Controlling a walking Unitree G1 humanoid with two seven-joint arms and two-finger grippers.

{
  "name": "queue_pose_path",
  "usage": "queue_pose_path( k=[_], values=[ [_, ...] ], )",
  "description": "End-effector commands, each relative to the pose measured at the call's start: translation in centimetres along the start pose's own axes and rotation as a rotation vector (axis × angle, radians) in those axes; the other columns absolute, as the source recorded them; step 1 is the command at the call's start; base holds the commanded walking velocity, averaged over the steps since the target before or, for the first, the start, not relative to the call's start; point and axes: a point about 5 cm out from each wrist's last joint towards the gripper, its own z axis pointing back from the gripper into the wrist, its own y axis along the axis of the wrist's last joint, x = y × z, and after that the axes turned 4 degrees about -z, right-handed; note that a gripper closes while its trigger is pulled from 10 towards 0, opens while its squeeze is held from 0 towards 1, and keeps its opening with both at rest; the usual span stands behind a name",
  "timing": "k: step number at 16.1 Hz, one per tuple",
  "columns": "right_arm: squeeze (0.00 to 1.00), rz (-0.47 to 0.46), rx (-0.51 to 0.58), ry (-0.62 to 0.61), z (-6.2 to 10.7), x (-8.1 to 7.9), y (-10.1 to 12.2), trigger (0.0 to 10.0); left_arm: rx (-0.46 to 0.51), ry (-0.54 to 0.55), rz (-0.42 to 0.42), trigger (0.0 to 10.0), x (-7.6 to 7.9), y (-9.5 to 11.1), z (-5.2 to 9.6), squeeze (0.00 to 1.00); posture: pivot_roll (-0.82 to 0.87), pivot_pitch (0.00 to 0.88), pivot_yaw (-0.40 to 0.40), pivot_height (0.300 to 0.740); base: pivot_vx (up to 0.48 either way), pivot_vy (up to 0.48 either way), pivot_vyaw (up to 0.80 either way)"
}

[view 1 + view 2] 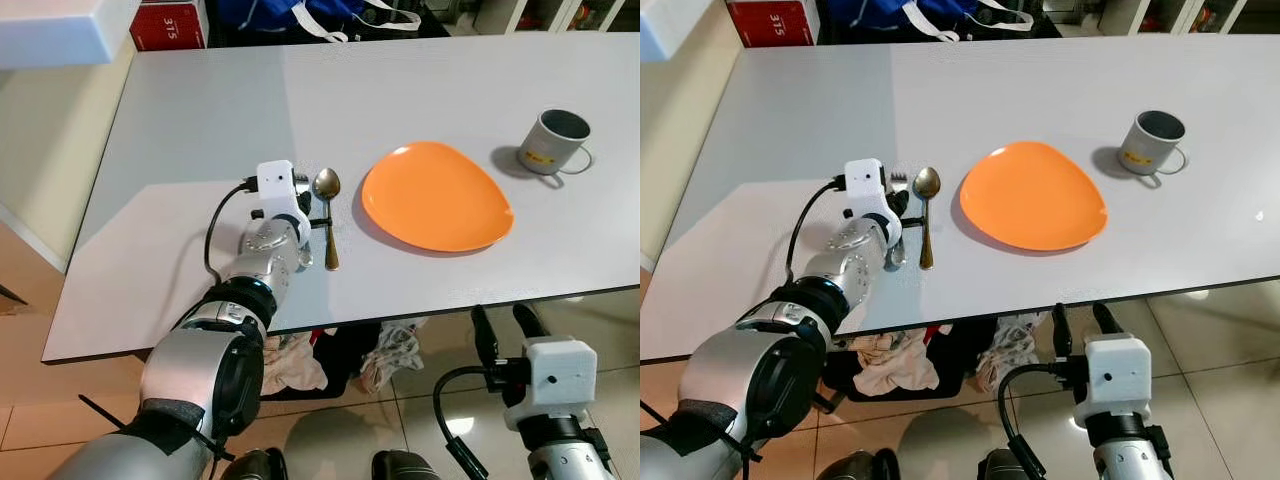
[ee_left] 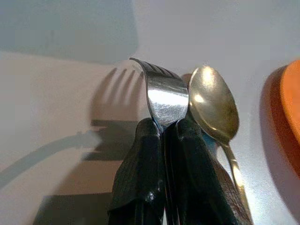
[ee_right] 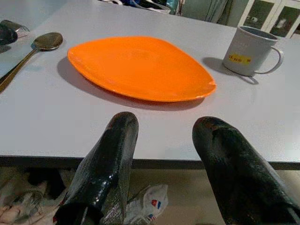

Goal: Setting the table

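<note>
While the left claw pinches the fork (right claw agape, idle), lay it parallel, clear of the spoon.

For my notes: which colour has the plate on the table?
The plate is plain orange, shown best in the right wrist view.

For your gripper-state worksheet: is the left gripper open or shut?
Shut. In the left wrist view the left gripper has its black fingers pinching the fork beside the spoon.
</note>
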Motion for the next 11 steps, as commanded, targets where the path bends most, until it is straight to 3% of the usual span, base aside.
queue_pose_path(
  k=[1, 11],
  values=[
    [0.0, 0.004, -0.01, -0.007, 0.3, 0.0, 0.1, 10.0, 0.014, 0.006, -0.012, 10.0, 0.0, 0.7, -0.1, 0.0, -0.32, 0.134, 0.032, 0.74, 0.0, 0.0, 0.0],
    [0.0, 0.011, -0.03, 0.014, 1.9, 0.0, 0.6, 10.0, -0.01, 0.058, -0.049, 10.0, -1.5, 1.0, -0.2, 0.0, -0.34, 0.129, 0.023, 0.74, 0.0, 0.0, 0.0]
  ],
)
